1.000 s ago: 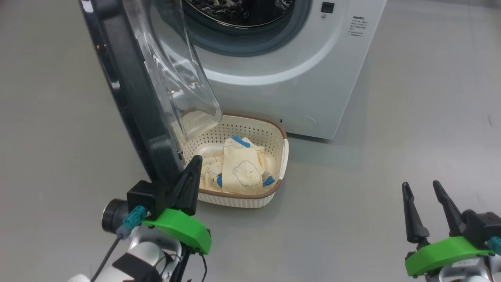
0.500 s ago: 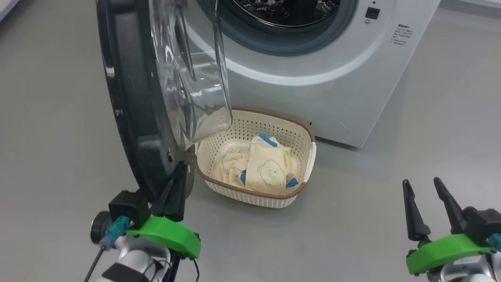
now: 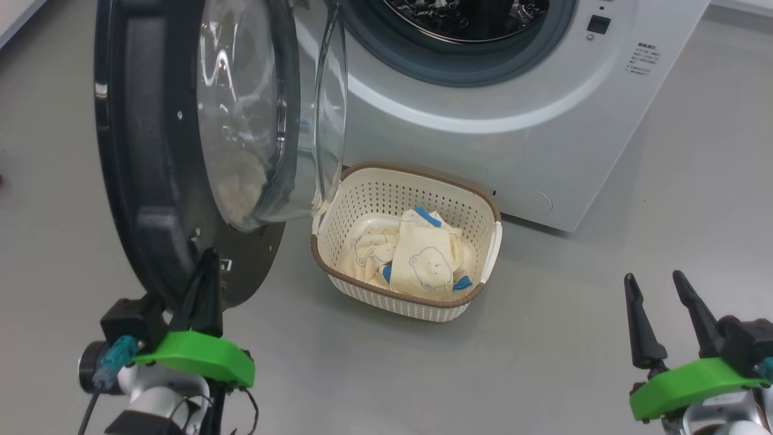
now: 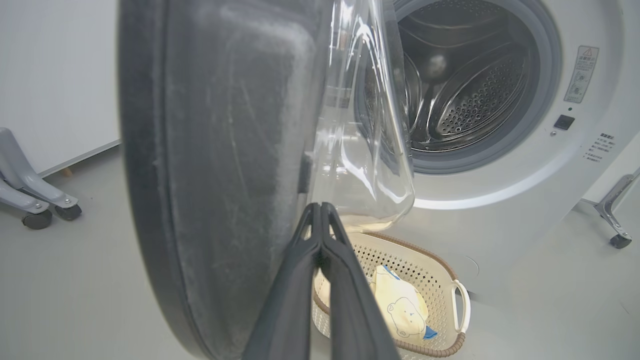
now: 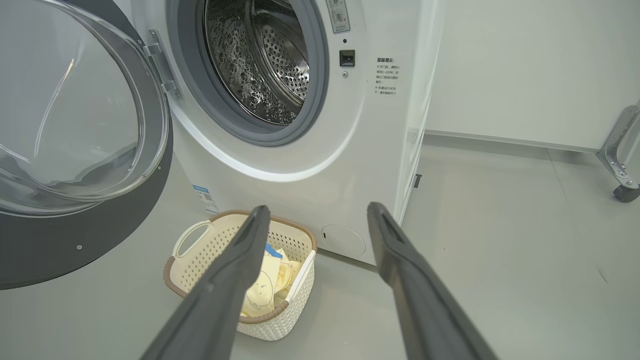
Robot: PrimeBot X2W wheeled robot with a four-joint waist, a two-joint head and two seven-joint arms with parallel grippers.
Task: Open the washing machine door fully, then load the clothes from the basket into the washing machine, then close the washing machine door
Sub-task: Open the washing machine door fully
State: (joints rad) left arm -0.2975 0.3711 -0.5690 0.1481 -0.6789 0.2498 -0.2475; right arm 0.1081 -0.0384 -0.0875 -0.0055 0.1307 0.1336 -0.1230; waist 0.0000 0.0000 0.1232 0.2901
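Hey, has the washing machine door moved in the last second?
Yes. The washing machine door has swung further open, leftward: floor now shows between its black rim and the basket.

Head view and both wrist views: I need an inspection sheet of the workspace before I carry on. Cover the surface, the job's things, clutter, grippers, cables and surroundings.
Surface: smooth grey floor.
Job's things: washing machine door swung wide open on the left of the washing machine; no garment seen in the drum; basket on the floor before the machine, clothes piled inside it.
Clutter: nothing seen.
Grippers: left gripper jaws shut, tips at the door's lower inner face; right gripper jaws open, holding nothing, apart from the basket.
Cables: teal-plugged cable hangs off the left wrist.
Surroundings: white wall; grey frame on castors.
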